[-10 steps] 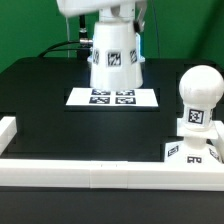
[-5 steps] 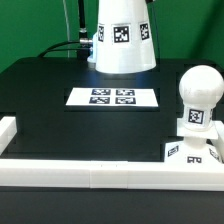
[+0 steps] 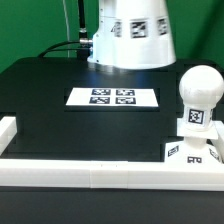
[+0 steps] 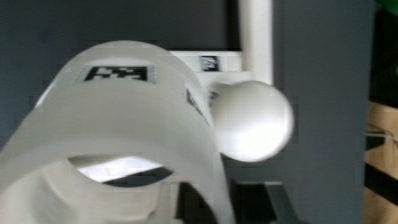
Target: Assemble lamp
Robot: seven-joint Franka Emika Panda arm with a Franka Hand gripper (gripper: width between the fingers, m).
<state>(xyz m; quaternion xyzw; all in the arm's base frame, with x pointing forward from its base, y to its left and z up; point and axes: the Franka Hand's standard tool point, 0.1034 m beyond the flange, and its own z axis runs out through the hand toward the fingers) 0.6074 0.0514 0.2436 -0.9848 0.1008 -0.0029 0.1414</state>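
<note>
The white cone shade, with tags on its side, hangs in the air above the table's back, left of and higher than the bulb. It fills the wrist view, where my gripper is shut on its wall. In the exterior view the gripper is out of frame, above the top edge. The rounded bulb stands upright on the low tagged base at the exterior view's right. The bulb also shows in the wrist view, beyond the shade.
The marker board lies flat on the black table below the shade. A white border rail runs along the front edge, with a raised end at the exterior view's left. A black cable trails at the back.
The shade has risen off the table near the marker board and moved toward the exterior view's right, closer to the bulb. The bulb and base have not moved.
</note>
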